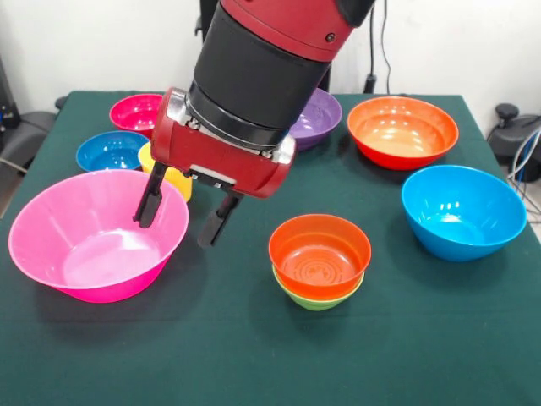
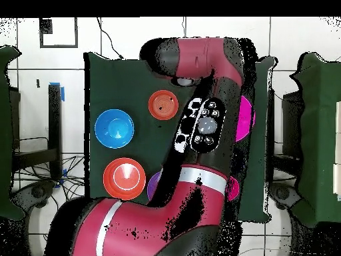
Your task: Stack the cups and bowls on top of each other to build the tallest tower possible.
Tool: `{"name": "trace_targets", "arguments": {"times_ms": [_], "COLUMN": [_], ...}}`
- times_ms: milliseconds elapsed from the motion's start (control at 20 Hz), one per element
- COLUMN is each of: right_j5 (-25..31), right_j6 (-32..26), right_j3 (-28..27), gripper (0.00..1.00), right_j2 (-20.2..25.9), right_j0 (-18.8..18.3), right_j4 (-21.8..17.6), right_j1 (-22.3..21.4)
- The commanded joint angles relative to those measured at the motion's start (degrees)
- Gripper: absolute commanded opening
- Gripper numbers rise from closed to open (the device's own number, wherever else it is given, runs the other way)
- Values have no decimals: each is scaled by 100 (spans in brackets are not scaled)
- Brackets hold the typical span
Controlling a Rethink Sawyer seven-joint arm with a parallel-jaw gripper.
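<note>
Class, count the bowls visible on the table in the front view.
8: large pink, small dark blue, magenta-red, purple, large orange, light blue, orange-red nested in green. The arm may hide others.

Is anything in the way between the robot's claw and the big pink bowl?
No. The open gripper hangs right at the big pink bowl, one finger over its rim, the other outside. Nothing sits between them; the yellow cup is behind.

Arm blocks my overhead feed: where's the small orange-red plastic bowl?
Front view: the small orange-red bowl sits nested on the small green bowl, centre-right, near the gripper and the large pink bowl.
</note>
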Motion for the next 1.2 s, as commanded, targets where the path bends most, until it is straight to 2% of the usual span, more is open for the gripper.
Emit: {"name": "trace_targets", "arguments": {"times_ms": [50, 350, 1000, 1200], "right_j5": [-1034, -970, -803, -1021], "right_j6": [-1132, -526, -403, 25], "right_j3": [1019, 1045, 1266, 1445], "gripper": [100, 100, 100, 100], "right_j2": [884, 701, 758, 695], "right_j0": [-328, -283, -283, -194], "right_j4": [-226, -285, -244, -221], "right_j1": [-634, -539, -464, -389]}}
